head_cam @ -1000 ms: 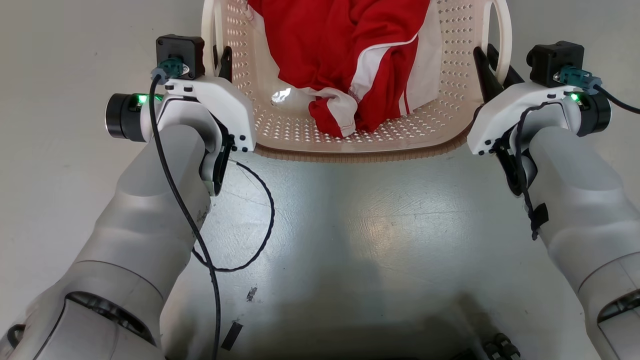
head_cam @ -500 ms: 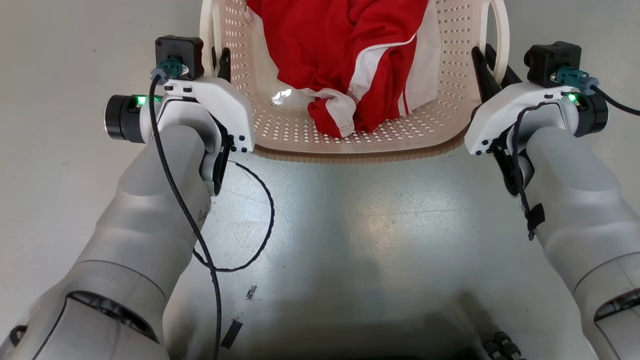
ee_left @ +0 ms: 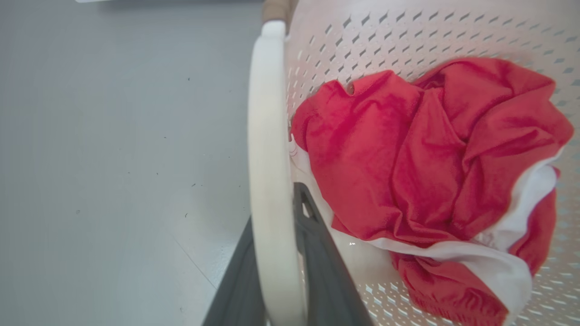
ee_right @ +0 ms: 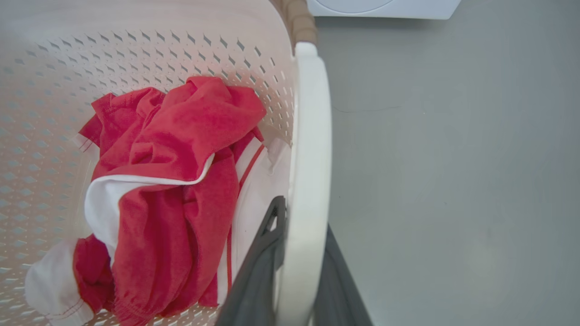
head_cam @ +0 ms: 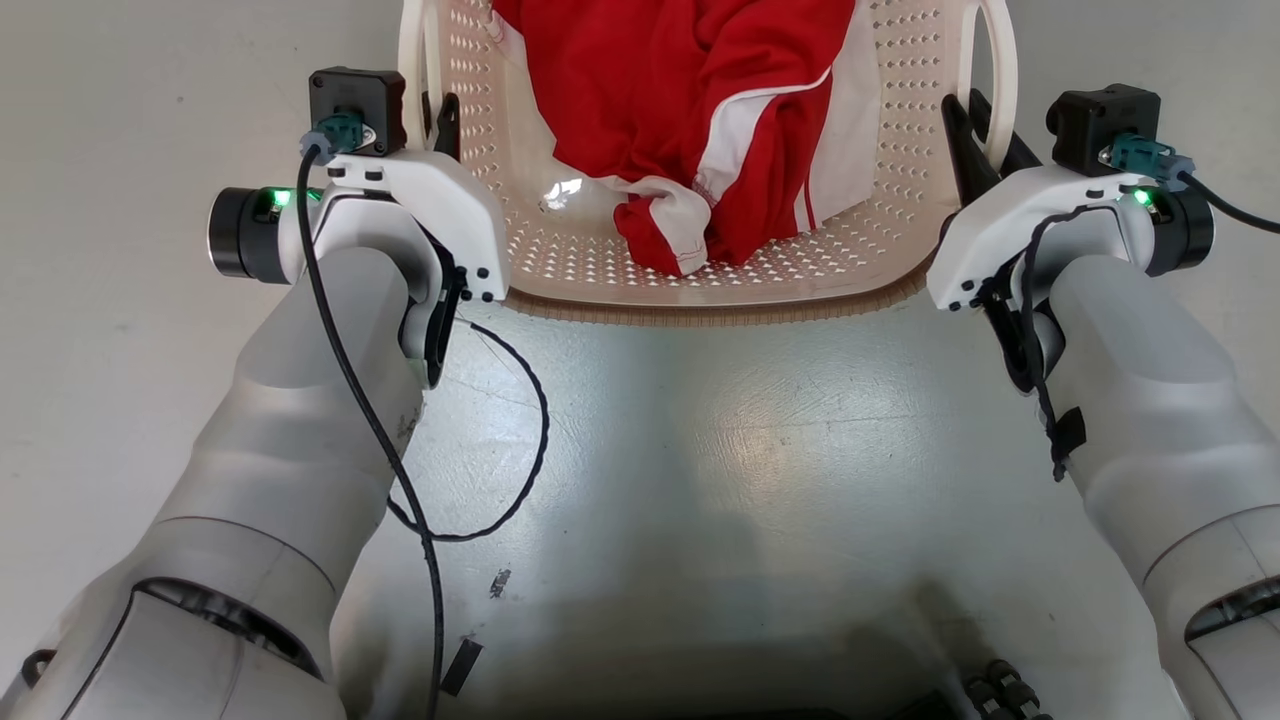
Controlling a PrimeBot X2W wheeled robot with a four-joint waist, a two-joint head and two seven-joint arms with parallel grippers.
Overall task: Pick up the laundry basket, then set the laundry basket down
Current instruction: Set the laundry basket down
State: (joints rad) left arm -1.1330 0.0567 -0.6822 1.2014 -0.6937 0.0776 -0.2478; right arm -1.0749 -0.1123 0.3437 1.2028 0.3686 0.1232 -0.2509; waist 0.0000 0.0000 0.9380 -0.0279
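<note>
Head view: the basket [head_cam: 700, 285] sits between the two arms, over the grey floor [head_cam: 720, 450]. Whether it rests there or hangs, I cannot tell. A red and white garment [head_cam: 690, 100] lies crumpled inside. A black cable [head_cam: 530, 400] loops from the left wrist across the floor. The left gripper [head_cam: 445, 120] is nearly closed, pinching the left handle [ee_left: 267, 149], one finger inside the loop and one outside. The right gripper [head_cam: 975, 130] clamps the right handle [ee_right: 308, 158] the same way. A white appliance [ee_right: 385, 5] edges the top of the right wrist view. Nothing stands between the arms and the basket. Since a second ago, the basket and both grippers have shifted only a trace to the left in the head view, with the grips unchanged.
</note>
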